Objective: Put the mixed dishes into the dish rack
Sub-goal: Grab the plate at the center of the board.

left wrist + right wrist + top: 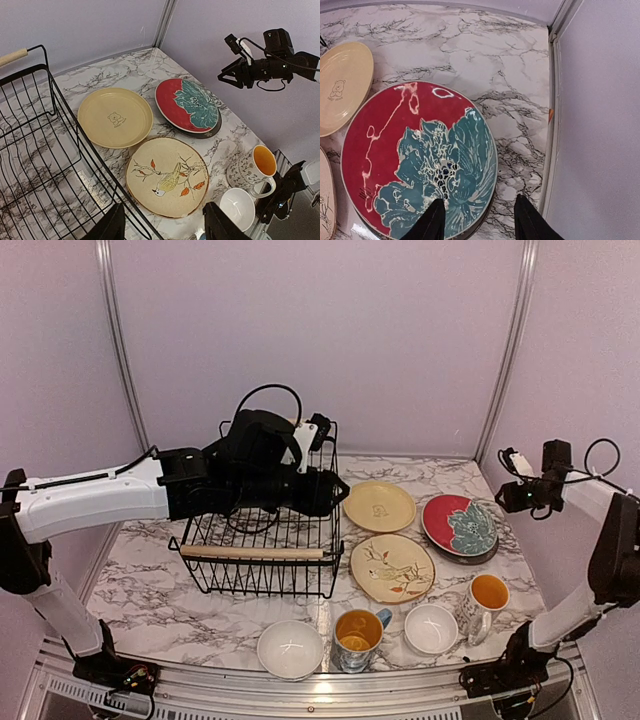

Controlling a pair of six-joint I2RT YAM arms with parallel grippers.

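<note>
All out on the marble table (150, 590), none yet in the dish rack (262, 558) on the left half. Pale yellow plate (379, 505) and bird plate (392, 568) flat just right of the rack. Red plate (440, 515) near the right edge, with a teal leaf pattern (472, 528), on top of a dark plate. White bowls (290, 648) and mugs (358, 637) along the near edge.

Hard, smooth and slippery, a bit heavy, easy to chip or crack. Lying flat, so tricky to get under. Best to pinch at the raised rim, one finger on top and one below. For mugs, grab the wall or the handle.

Left gripper (165, 227): fingers spread apart, holding nothing, hanging over the rack's right side with the bird plate just ahead. Right gripper (479, 222): spread too, empty, hovering over the edge of the leaf plate, touching nothing as far as can be told.
</note>
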